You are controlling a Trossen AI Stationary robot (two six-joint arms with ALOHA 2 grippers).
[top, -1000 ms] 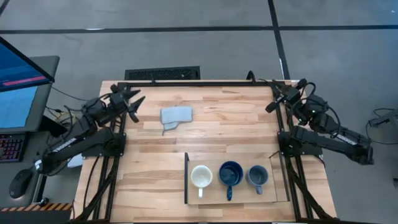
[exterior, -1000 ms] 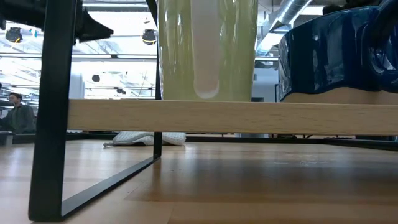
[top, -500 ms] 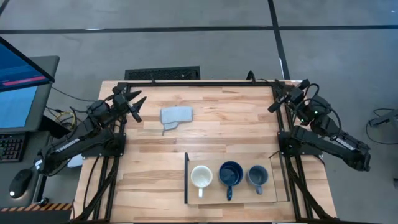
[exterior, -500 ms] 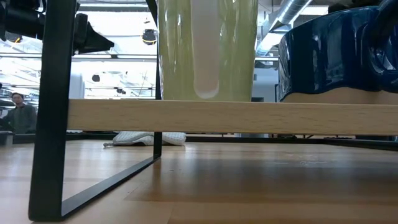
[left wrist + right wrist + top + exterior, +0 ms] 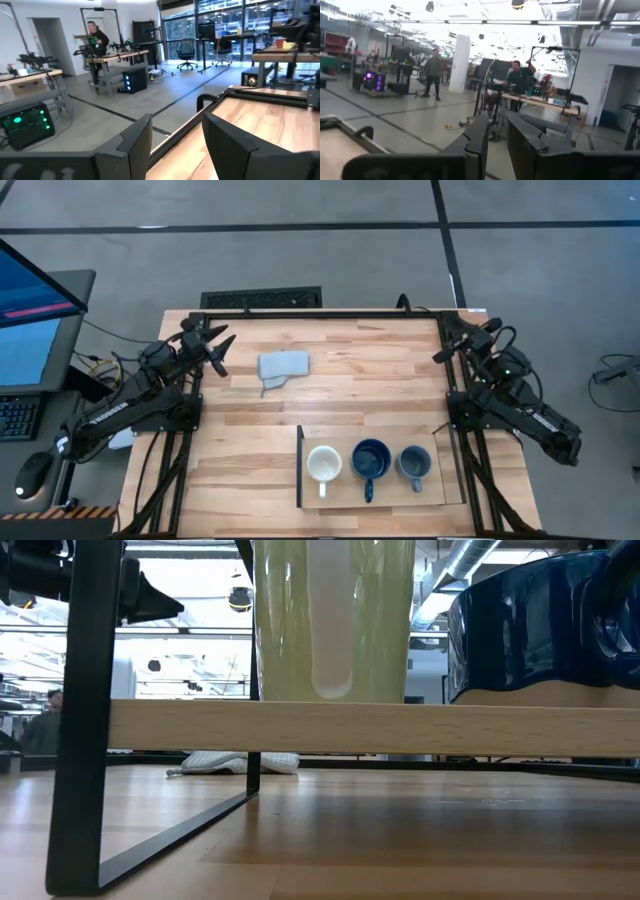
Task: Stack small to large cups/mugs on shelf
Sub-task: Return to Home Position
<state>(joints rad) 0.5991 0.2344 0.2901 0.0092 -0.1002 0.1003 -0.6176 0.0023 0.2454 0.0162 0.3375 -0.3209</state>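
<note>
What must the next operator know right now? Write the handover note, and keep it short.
Left gripper: fingers open, empty, over the left side of the table, near the grey cloth.
Right gripper: empty, by the table's right edge.
Shelf: the white mug, navy mug and grey-blue mug stand in a row. The white one is next to the dark upright strip.
Done: all three mugs are on the shelf, side by side, not nested.
Left: stacking the mugs small to large.
</note>
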